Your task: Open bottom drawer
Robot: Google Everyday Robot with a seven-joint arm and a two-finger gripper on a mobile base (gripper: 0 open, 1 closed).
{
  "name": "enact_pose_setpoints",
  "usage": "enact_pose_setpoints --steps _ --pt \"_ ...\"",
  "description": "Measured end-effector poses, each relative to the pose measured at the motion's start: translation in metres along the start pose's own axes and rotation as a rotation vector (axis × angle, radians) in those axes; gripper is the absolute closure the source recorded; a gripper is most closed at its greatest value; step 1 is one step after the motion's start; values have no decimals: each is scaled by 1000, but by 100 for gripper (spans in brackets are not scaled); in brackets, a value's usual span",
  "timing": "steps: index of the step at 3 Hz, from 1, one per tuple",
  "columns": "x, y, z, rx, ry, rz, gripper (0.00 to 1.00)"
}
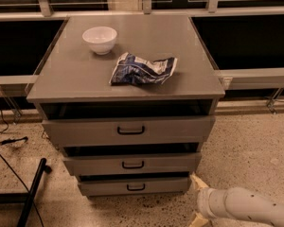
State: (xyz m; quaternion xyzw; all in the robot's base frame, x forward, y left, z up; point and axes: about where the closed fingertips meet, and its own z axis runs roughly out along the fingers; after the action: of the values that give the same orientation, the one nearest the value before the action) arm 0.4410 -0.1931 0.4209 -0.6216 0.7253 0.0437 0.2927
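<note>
The bottom drawer [109,187] is the lowest of three grey drawer fronts on the cabinet, with a small black bar handle [136,187]. A dark gap shows above its front. My gripper [195,200] is low at the right of the cabinet, beside the bottom drawer's right end, on the white arm [246,206] that comes in from the bottom right. Its two tan fingers [196,181] stand apart with nothing between them, so it is open and empty. It is well to the right of the handle and does not touch it.
The middle drawer [99,165] and the top drawer [85,132] sit above. A white bowl [100,39] and a crumpled blue chip bag [142,69] lie on the cabinet top [189,51]. A black pole [32,193] and cables [4,141] lie on the speckled floor at left.
</note>
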Motion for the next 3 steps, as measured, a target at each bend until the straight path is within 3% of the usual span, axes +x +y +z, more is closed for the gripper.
enact_pose_setpoints --steps 1,2,3 --pt "23 -10 41 -29 -16 35 0" --pt "27 -15 49 -24 -23 49 0" --pt "23 -11 49 -19 -18 24 0"
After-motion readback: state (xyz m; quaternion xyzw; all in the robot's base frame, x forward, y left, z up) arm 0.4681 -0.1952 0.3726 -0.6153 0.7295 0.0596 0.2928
